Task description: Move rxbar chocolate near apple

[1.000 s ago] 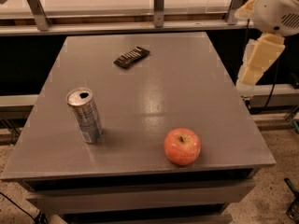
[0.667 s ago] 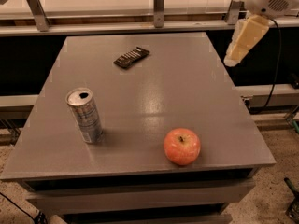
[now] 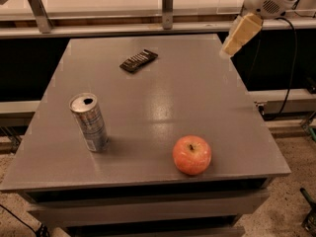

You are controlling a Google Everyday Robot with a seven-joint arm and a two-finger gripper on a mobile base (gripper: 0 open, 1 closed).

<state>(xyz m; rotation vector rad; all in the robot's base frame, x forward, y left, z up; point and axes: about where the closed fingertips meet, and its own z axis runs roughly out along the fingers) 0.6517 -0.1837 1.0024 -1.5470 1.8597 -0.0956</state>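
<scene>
Above the grey table's [image 3: 197, 98] far right corner hangs the gripper [image 3: 231, 46], its grip state impossible to tell, while the rxbar chocolate [image 3: 138, 60] lies far back, well apart from the front-edge apple [image 3: 192, 155].

Black rxbar chocolate [image 3: 138, 60] lies flat, well apart from red apple [image 3: 192, 155]; hand [image 3: 233, 42] hovers upper right
</scene>
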